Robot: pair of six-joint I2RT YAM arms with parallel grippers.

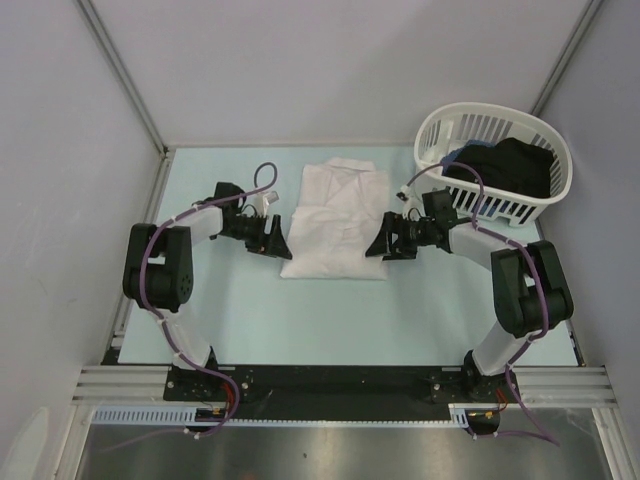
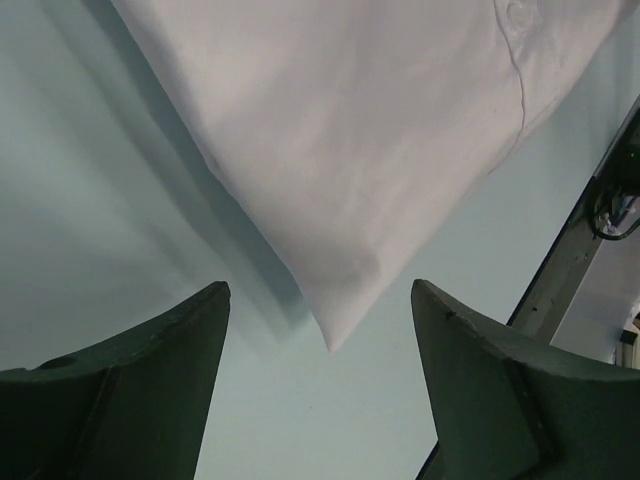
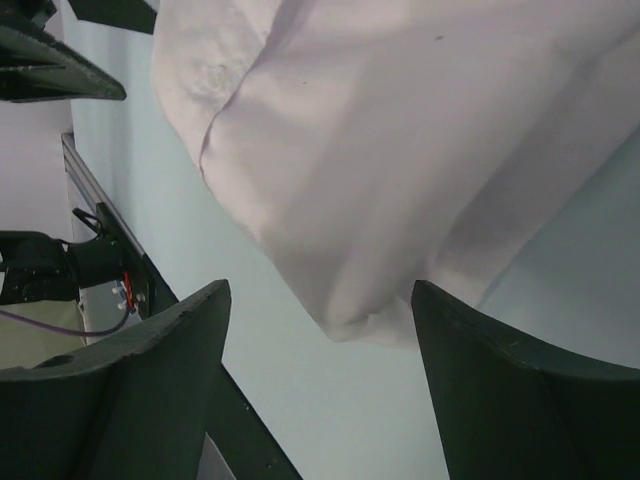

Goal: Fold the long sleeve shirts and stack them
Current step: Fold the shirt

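A white long sleeve shirt [image 1: 335,218] lies folded into a rectangle on the pale table. My left gripper [image 1: 276,238] is open and empty, just left of the shirt's near left corner [image 2: 335,330]. My right gripper [image 1: 378,247] is open and empty, just right of the shirt's near right corner [image 3: 350,320]. Both pairs of jaws stand wide apart with the cloth corner ahead of them, not between the tips. The shirt's folded cloth fills the upper part of both wrist views [image 2: 370,130] [image 3: 400,150].
A white slatted basket [image 1: 545,140] stands at the back right holding dark clothes [image 1: 505,165], close behind my right arm. The table's walls close in at left, back and right. The metal rail [image 1: 340,385] runs along the near edge.
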